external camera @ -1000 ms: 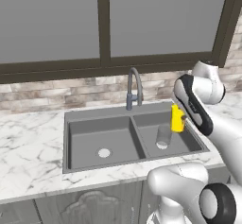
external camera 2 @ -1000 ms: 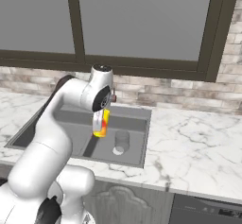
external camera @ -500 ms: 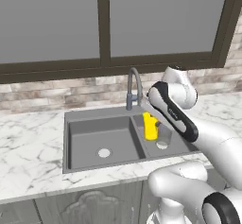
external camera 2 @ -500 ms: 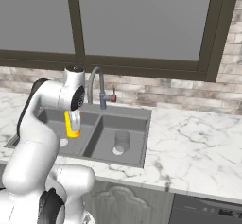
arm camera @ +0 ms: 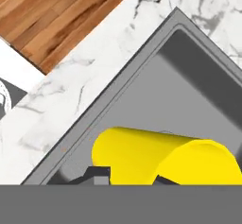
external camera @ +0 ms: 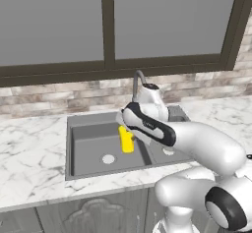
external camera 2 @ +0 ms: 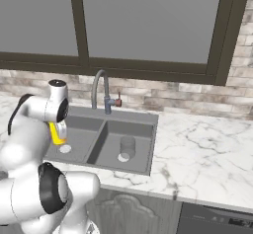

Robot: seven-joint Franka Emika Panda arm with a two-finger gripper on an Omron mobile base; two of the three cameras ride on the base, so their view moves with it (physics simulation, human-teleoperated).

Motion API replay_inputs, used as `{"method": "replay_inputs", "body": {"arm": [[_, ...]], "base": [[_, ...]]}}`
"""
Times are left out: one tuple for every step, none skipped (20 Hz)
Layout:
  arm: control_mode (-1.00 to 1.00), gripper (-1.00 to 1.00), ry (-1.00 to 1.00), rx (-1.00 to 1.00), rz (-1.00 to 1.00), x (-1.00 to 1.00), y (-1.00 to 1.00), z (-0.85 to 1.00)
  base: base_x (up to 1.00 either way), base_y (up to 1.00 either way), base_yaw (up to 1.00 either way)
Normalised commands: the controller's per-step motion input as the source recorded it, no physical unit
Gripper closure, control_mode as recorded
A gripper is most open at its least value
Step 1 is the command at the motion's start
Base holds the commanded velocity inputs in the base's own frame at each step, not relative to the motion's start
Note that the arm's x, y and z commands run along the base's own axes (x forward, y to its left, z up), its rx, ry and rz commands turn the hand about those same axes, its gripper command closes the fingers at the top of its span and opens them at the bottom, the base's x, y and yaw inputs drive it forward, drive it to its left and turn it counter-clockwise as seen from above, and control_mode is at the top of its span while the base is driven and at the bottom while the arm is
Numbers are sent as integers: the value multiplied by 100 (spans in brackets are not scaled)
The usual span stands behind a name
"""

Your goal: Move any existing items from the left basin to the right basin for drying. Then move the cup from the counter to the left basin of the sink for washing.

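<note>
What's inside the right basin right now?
The grey tumbler stands in the right basin beside its white drain. The arm covers most of this basin in the left base view.

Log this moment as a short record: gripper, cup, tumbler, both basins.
gripper: shut on the yellow cup, held above the left basin
yellow cup: in the gripper, off the sink floor
grey tumbler: standing in the right basin
left basin: round white drain visible, nothing resting in it
right basin: holds the tumbler, beside its drain
tap: behind the divider between the basins
</note>
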Motion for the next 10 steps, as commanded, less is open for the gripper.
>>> {"method": "replay_inputs", "body": {"arm": [[-100, 100, 2, 0, 5, 75, 74, -52], [-100, 100, 2, 0, 2, 78, 64, -58], [-100, 100, 1, -2, 1, 79, 64, -60], [-100, 100, 1, -3, 0, 80, 64, -61], [-100, 100, 0, -5, 0, 75, 59, -63], [-100, 100, 0, -5, 0, 74, 49, -66], [-100, 100, 0, -7, 0, 69, 49, -68], [-100, 100, 0, -7, 0, 69, 44, -69], [-100, 100, 0, -8, 0, 61, 42, -66], [-100, 100, 0, -7, 0, 66, 40, -64]], "base": [[0, 0, 0], [0, 0, 0], [0, 0, 0], [0, 0, 0], [0, 0, 0], [0, 0, 0], [0, 0, 0], [0, 0, 0], [0, 0, 0], [0, 0, 0]]}}
